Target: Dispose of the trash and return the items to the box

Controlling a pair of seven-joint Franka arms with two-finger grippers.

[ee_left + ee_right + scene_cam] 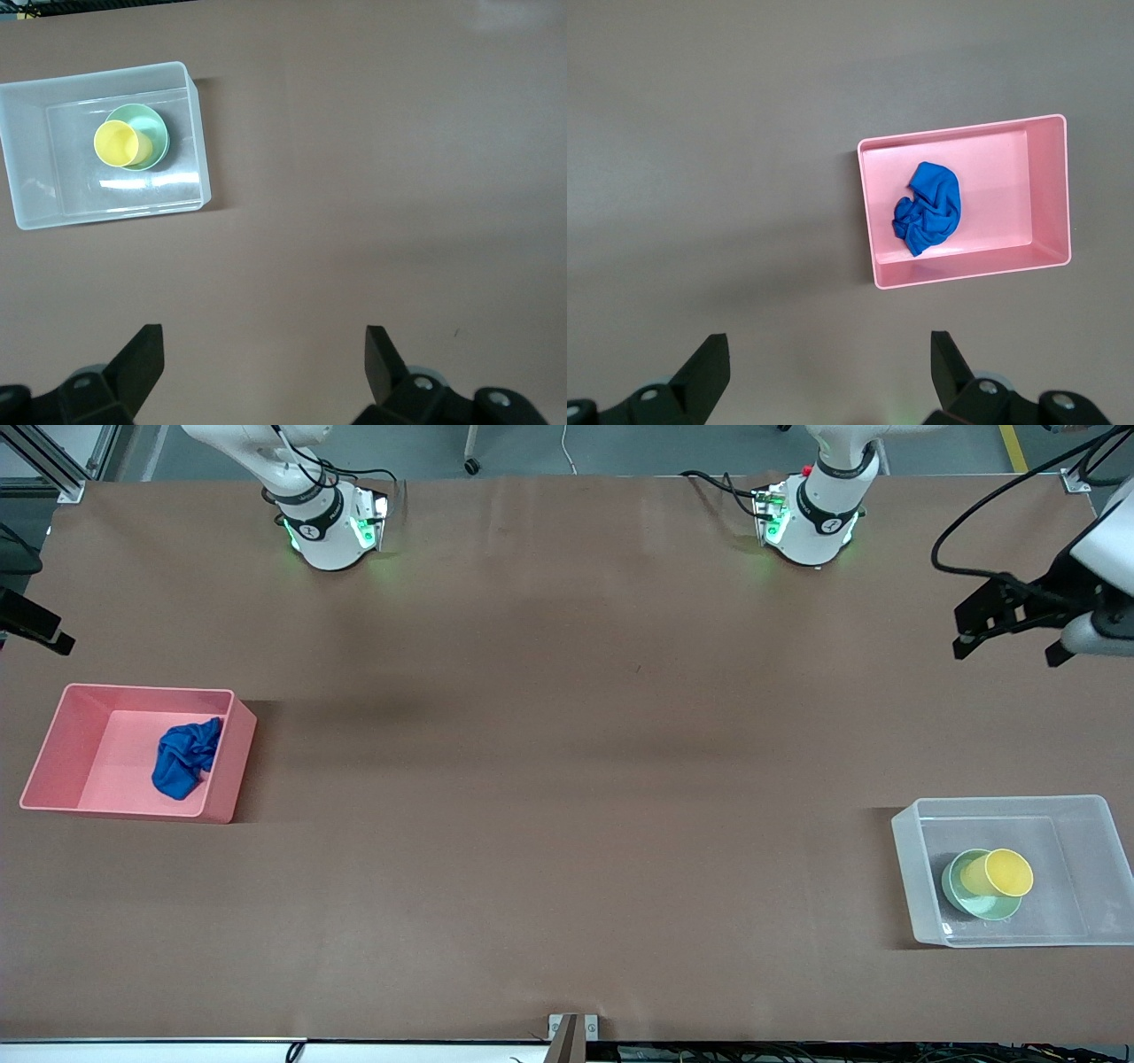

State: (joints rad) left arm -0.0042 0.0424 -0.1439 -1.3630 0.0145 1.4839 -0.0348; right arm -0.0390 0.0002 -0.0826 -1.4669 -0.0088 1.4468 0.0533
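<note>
So the count here is one blue cloth wad [184,760], one yellow cup [999,872], one mint-green bowl [978,893], one clear tub [911,868] and one pink bin [58,737], all sitting on the brown surface [567,779].

The cloth is bright royal blue, all scrunched up with lots of folds, and it lies inside the pink bin at the right arm's end of the surface, nearer the bin wall that faces the middle of the surface. The bin is opaque and rectangular, with nothing else in it.

The tub is see-through and rectangular, down at the left arm's end and nearer the front camera than the bin. The pale green bowl rests on the tub's floor, and the yellow cup sits tilted in the bowl, its open mouth tipped up and toward the left arm's end. The cup is a bit narrower than the bowl.

The left gripper [264,363] hangs over bare surface at the left arm's end, well apart from the tub, jaws wide apart and holding nothing. The right gripper [829,367] hangs over bare surface near the pink bin, jaws also wide apart and empty; in the front view it sits right at the frame's edge.
</note>
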